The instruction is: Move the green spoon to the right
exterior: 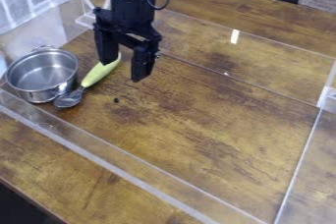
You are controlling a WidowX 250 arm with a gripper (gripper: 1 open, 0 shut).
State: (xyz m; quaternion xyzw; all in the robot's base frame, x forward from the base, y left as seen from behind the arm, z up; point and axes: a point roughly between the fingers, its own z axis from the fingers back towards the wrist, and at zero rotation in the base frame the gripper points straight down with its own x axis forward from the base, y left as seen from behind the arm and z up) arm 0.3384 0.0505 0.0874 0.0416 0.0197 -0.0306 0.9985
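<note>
The green spoon (94,75) lies on the wooden table at the left, its yellow-green handle pointing up-right and its silver bowl (69,96) resting against the steel pot. My black gripper (121,60) hangs above the handle's upper end, pointing straight down. Its two fingers stand apart, open, with nothing between them. The left finger hides the tip of the handle.
A round steel pot (39,71) sits at the far left, touching the spoon's bowl. Clear acrylic walls (157,194) frame the work area. A white wire stand (94,12) is at the back left. Bare wood (223,110) stretches to the right.
</note>
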